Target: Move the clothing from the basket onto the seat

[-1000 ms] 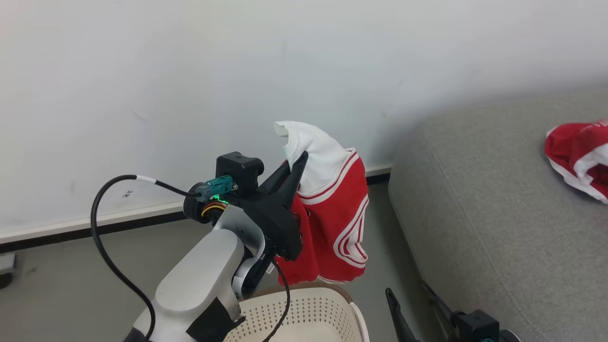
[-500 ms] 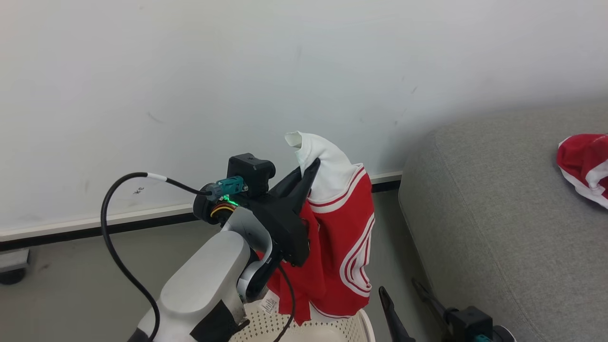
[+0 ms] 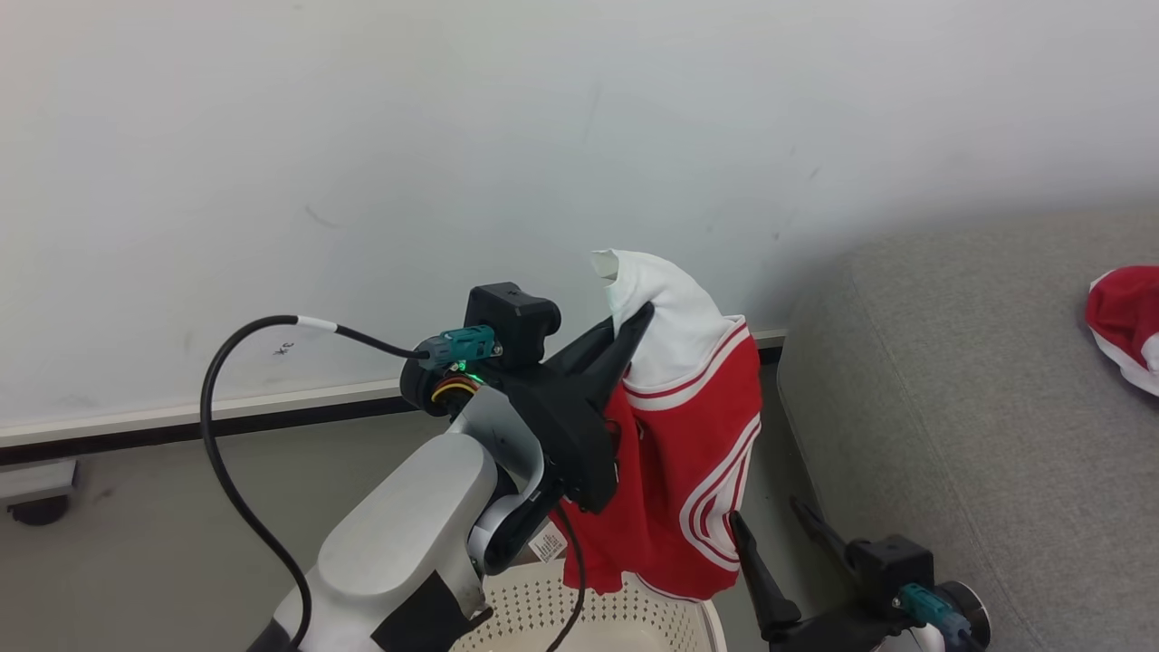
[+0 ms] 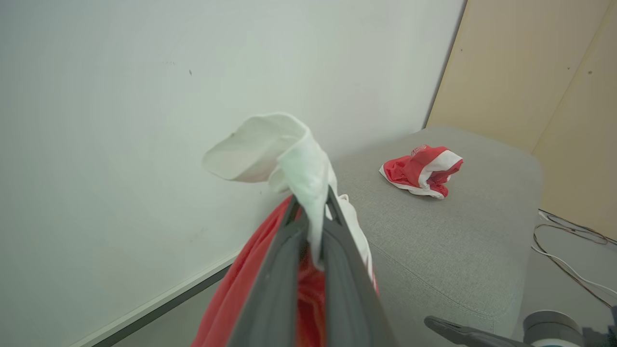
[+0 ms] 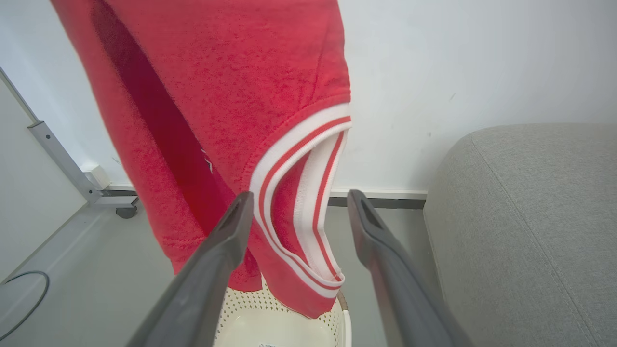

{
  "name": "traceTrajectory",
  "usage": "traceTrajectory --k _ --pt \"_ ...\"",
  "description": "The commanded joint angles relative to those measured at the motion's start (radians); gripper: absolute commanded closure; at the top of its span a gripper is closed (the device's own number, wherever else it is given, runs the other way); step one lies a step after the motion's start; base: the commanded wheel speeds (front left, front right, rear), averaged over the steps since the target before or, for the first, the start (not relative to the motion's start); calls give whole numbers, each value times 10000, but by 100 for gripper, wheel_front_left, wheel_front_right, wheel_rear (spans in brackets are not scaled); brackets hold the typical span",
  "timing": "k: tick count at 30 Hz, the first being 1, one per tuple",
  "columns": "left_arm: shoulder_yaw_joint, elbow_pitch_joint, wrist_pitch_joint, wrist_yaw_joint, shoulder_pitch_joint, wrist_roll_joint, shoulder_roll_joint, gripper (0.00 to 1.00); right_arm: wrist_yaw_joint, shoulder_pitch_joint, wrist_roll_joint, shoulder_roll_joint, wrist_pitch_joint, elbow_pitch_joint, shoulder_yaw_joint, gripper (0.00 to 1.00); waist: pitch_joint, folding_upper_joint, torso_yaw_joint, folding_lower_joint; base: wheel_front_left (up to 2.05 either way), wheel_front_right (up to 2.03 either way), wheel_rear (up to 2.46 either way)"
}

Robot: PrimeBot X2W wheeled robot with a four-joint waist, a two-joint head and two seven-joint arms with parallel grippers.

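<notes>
Above the basket [image 3: 634,607], at 9 o'clock from the seat [image 3: 960,435]: one red garment [image 3: 697,453], hanging free. Judged soft, light, limp; likely to sag and swing. Left jaws clamped together on its white panel [image 3: 670,317], a sound hold. Right jaws apart, empty, near the striped hem [image 5: 308,144]. Second garment [image 3: 1123,317] on seat, 3 o'clock.

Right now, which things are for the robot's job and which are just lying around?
For the job: held red garment, left gripper, basket, seat, second red garment lying on it.
Just lying about: floor cables, wheeled metal frame.
</notes>
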Motion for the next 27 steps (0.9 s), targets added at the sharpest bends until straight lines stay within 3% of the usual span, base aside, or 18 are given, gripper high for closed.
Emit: traceTrajectory --k 1,11,27 --pt "-38 -156 79 18 -114 -163 2 100 1 -131 -15 -1 16 110 -102 0 -5 -1 53 -1 0 0 0" --pt "-344 -1411 757 -17 -188 -420 -2 100 1 -581 192 102 13 909 -114 0 -14 -1 317 -1 0 0 0" --pt "-916 -3349 1688 113 303 -1191 -7 100 1 -1656 787 125 -351 1531 717 0 51 -1 539 -1 0 0 0"
